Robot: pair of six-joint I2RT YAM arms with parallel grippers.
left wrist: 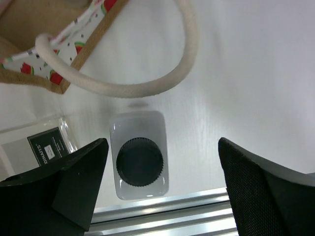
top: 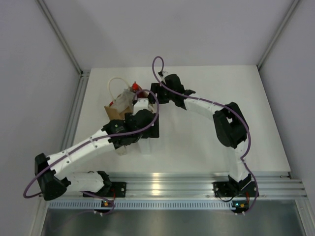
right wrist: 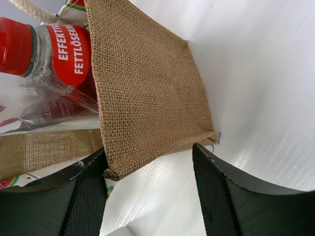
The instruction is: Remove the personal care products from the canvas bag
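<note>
My left end effector [left wrist: 160, 147] hangs spread wide above the clear bottle [left wrist: 140, 160], which stands upright on the table [left wrist: 246, 73], outside the bag [left wrist: 29, 24] and untouched. The white pack with a black label lies flat just beside it, also out of the bag. The rope handle [left wrist: 147, 86] loops over the table. My right end effector [right wrist: 147, 150] is spread too, its fingers on either side of the bag's burlap corner. A red-capped bottle [right wrist: 49, 49] sits in the bag's mouth, partly behind the burlap
</note>
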